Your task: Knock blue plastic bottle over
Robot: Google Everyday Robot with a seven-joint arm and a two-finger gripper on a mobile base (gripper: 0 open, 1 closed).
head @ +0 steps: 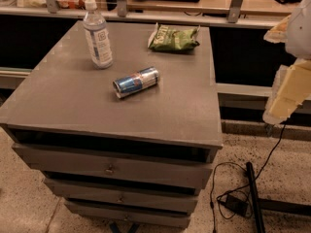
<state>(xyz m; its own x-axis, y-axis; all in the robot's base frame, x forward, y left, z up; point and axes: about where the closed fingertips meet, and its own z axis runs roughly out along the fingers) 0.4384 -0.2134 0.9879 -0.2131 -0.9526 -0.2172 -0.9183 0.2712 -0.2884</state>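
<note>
In the one camera view we see the blue plastic bottle (97,34) standing upright on the grey counter (160,113). It is toward ten o'clock of the top, white cap up, near the far-left corner but set in from both edges. It touches nothing else. A blue-and-silver can (136,81) lies on its side near the middle of the top, at about four o'clock from the bottle. A green snack bag (173,39) lies flat at about three o'clock from the bottle, close to the far edge. The claw (286,93) hangs at three o'clock of the frame, off the counter's right edge and well apart from the bottle; it is open. We judge the task not yet done, since the bottle is on its base. Tall and narrow as it is, it should tip from a light push high on its body. The open room lies in front of the bottle, toward six o'clock, and along the near half of the top. A sweep straight in from the right would likely meet the can or the bag first. A push toward nine o'clock risks sending the bottle off the left edge.
</note>
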